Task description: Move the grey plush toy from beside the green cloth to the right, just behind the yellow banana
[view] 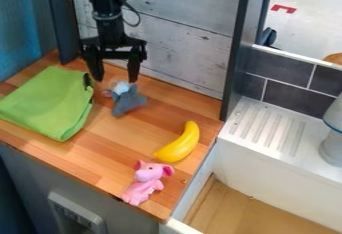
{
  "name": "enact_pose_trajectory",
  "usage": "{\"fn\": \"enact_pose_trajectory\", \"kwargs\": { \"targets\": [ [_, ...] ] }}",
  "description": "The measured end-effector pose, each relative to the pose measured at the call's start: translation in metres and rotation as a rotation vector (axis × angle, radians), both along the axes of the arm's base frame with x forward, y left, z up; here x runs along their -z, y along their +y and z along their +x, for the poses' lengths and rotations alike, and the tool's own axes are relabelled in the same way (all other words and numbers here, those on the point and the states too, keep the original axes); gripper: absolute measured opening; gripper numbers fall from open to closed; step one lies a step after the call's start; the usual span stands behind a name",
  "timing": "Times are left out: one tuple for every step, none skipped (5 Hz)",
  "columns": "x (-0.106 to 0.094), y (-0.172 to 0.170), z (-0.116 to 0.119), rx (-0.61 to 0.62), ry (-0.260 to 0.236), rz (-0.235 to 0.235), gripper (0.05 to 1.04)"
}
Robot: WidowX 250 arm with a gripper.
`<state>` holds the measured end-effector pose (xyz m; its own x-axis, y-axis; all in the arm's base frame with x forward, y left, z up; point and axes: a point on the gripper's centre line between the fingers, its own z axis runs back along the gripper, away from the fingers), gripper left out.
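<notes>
Near the back of the wooden counter, the black gripper (116, 78) hangs down with its two fingers apart and nothing between them. Just below and slightly right of its fingertips lies a grey plush toy (128, 101) with a whitish top part. To the left, a folded green cloth (48, 103) lies flat, its upper right edge close to the left finger. A yellow banana (179, 143) rests toward the counter's right side. A pink plush toy (146, 181) lies at the front right, close below the banana.
The wooden counter (110, 150) is bounded behind by a grey plank wall (180, 33) and a dark upright post (235, 53). On the right stand a white ridged drainboard (270, 128) and a white and grey object (333, 140), with a wood-floored recess (250, 210) below.
</notes>
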<state>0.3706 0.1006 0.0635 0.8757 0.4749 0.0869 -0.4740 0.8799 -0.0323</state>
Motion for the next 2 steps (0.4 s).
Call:
{"fn": "enact_pose_trajectory", "kwargs": {
  "targets": [
    [0.0190, 0.0040, 0.0054, -0.132, 0.029, -0.075, 1.003],
    [0.0288, 0.0011, 0.0090, -0.215, 0.080, -0.127, 1.003]
  ]
}}
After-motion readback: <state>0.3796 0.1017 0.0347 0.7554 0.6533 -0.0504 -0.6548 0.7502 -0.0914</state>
